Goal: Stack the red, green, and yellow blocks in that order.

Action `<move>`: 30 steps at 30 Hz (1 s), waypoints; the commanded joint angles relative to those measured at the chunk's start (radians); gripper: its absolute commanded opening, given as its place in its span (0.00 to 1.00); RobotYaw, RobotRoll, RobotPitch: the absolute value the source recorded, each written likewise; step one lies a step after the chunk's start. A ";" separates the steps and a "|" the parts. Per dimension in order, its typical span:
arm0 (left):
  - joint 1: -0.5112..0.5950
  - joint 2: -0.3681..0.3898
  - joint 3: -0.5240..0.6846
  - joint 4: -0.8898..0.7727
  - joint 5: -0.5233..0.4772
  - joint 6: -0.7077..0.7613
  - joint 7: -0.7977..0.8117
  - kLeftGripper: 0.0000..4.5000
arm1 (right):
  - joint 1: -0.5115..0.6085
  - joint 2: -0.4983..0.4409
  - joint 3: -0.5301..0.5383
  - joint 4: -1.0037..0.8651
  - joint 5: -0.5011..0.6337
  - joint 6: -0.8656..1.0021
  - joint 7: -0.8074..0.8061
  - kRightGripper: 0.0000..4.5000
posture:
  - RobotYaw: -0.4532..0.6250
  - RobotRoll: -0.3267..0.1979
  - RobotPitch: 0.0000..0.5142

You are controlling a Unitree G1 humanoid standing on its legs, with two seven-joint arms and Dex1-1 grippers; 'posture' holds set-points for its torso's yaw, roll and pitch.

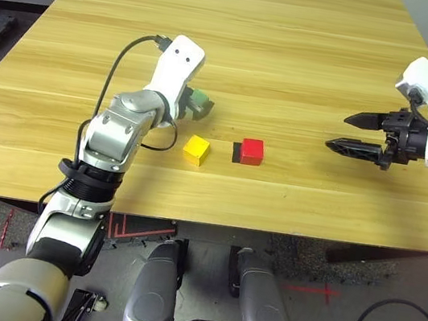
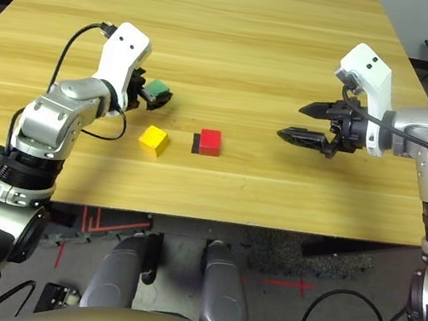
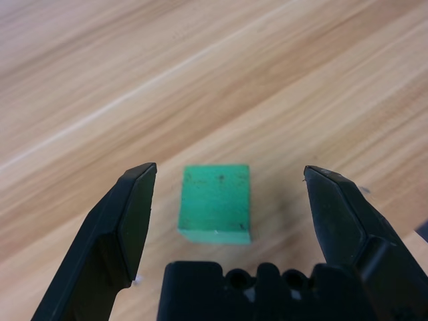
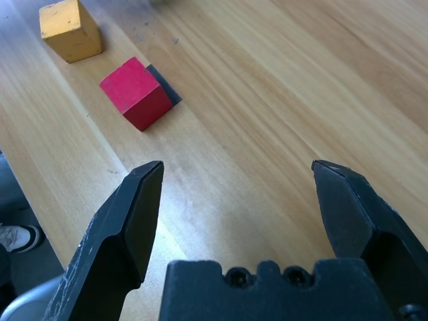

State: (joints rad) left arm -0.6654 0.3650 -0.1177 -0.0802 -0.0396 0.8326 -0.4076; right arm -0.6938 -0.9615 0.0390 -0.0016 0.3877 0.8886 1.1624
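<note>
Left pincer [image 3: 231, 168], spread open, has the green block [image 3: 215, 200] ahead of its fingers.

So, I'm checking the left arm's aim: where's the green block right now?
In the left wrist view, the green block sits ahead of the left pincer's open fingers, with wood visible on both sides.

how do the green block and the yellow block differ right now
The green block sits ahead of the open fingers of the left claw, while the yellow block has no claw around it. The green block is farther from the robot's body; the yellow block is nearer, beside the red block. One is green, the other yellow. Both are plain cubes, and neither is stacked yet.
</note>
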 commanded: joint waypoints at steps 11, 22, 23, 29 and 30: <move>0.031 -0.010 0.024 0.198 0.001 -0.134 0.015 1.00 | -0.015 0.005 0.020 0.005 -0.003 -0.009 -0.003 0.99 | 0.64 0.62 0.34; 0.006 -0.070 0.066 0.229 -0.035 -0.122 0.032 0.92 | -0.029 0.027 0.037 0.031 -0.017 -0.033 -0.011 1.00 | 0.65 0.63 0.34; 0.005 -0.071 0.067 0.230 -0.036 -0.120 0.031 0.85 | -0.029 0.028 0.037 0.031 -0.019 -0.033 -0.011 1.00 | 0.65 0.63 0.34; 0.015 -0.066 0.057 0.246 -0.034 -0.135 0.025 0.45 | -0.036 0.035 0.035 0.031 -0.019 -0.031 -0.012 1.00 | 0.65 0.62 0.33; 0.019 -0.062 0.054 0.251 -0.032 -0.137 0.021 0.45 | -0.037 0.035 0.036 0.032 -0.021 -0.033 -0.013 1.00 | 0.65 0.62 0.33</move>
State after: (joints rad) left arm -0.6566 0.2978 -0.0552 0.1452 -0.0768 0.6974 -0.3790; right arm -0.7245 -0.9253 0.0648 0.0248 0.3709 0.8630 1.1499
